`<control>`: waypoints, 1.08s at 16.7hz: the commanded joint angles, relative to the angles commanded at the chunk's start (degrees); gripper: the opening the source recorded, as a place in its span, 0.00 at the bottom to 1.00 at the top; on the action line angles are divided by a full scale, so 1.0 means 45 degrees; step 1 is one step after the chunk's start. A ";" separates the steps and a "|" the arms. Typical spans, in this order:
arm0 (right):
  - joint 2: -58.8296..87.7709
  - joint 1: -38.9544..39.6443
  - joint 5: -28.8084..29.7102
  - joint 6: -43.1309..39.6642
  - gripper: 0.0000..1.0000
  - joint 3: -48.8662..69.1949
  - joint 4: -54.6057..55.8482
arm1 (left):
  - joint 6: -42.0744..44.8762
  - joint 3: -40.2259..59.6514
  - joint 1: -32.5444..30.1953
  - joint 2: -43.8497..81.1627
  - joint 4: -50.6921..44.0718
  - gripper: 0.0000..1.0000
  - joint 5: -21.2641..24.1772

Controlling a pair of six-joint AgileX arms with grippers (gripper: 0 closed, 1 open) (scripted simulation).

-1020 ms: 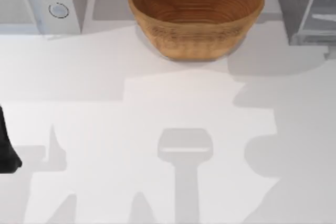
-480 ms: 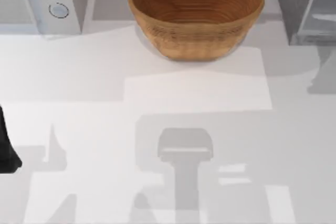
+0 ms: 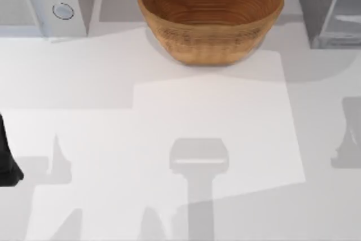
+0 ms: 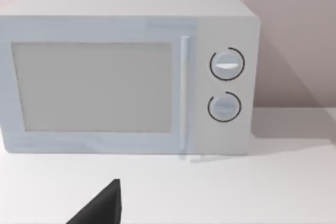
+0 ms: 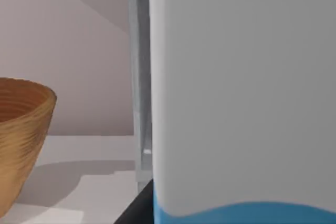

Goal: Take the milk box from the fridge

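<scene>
Ribbed woven basket (image 3: 211, 14) at upper centre; speckled grey fridge (image 3: 327, 7) upper right. Left arm (image 3: 7, 159) at left edge; jaw state of both grippers cannot be determined.

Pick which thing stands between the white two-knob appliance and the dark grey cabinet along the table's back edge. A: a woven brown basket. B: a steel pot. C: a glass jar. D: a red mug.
A: in the top view the round woven brown basket sits between the white two-knob appliance on the left and the dark grey speckled fridge cabinet on the right.
</scene>
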 joint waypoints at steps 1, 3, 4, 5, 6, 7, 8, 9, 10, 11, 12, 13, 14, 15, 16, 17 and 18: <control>-0.0814 0.0162 0.0141 -0.0008 0.00 -0.0404 -0.0493 | 0.0000 0.0000 0.0000 0.0000 0.0000 1.00 0.0000; -0.2051 0.0421 0.0368 -0.0031 0.00 -0.1001 -0.1234 | 0.0000 0.0000 0.0000 0.0000 0.0000 1.00 0.0000; -0.2471 0.0517 0.0449 -0.0043 0.00 -0.1202 -0.1486 | 0.0000 0.0000 0.0000 0.0000 0.0000 1.00 0.0000; -0.2759 0.0587 0.0505 -0.0053 0.00 -0.1340 -0.1662 | 0.0000 0.0000 0.0000 0.0000 0.0000 1.00 0.0000; -0.2911 0.0626 0.0535 -0.0059 0.00 -0.1413 -0.1755 | 0.0000 0.0000 0.0000 0.0000 0.0000 1.00 0.0000; -0.2935 0.0632 0.0540 -0.0060 0.00 -0.1424 -0.1770 | 0.0000 0.0000 0.0000 0.0000 0.0000 1.00 0.0000; -0.2935 0.0632 0.0540 -0.0060 0.00 -0.1424 -0.1770 | 0.0000 0.0000 0.0000 0.0000 0.0000 1.00 0.0000; -0.2935 0.0632 0.0540 -0.0060 0.00 -0.1424 -0.1770 | 0.0000 0.0000 0.0000 0.0000 0.0000 1.00 0.0000; -0.2935 0.0632 0.0540 -0.0060 0.00 -0.1424 -0.1770 | 0.0000 0.0000 0.0000 0.0000 0.0000 1.00 0.0000; -0.2880 0.0593 0.0520 -0.0035 0.00 -0.1401 -0.1749 | 0.0000 0.0000 0.0000 0.0000 0.0000 1.00 0.0000; -0.2879 0.0593 0.0519 -0.0035 0.00 -0.1401 -0.1748 | 0.0000 0.0000 0.0000 0.0000 0.0000 1.00 0.0000; -0.2750 0.0615 0.0469 -0.0037 0.00 -0.1372 -0.1620 | 0.0000 0.0000 0.0000 0.0000 0.0000 1.00 0.0000; -0.2485 0.0658 0.0368 -0.0040 0.00 -0.1311 -0.1356 | 0.0000 0.0000 0.0000 0.0000 0.0000 1.00 0.0000; -0.2083 0.0718 0.0222 -0.0044 0.00 -0.1217 -0.0959 | 0.0000 0.0000 0.0000 0.0000 0.0000 1.00 0.0000; -0.1545 0.0794 0.0036 -0.0050 0.00 -0.1094 -0.0439 | 0.0000 0.0000 0.0000 0.0000 0.0000 1.00 0.0000; -0.0871 0.0884 -0.0184 -0.0055 0.00 -0.0946 0.0186 | 0.0000 0.0000 0.0000 0.0000 0.0000 1.00 0.0000; -0.0061 0.0986 -0.0435 -0.0059 0.00 -0.0777 0.0901 | 0.0000 0.0000 0.0000 0.0000 0.0000 1.00 0.0000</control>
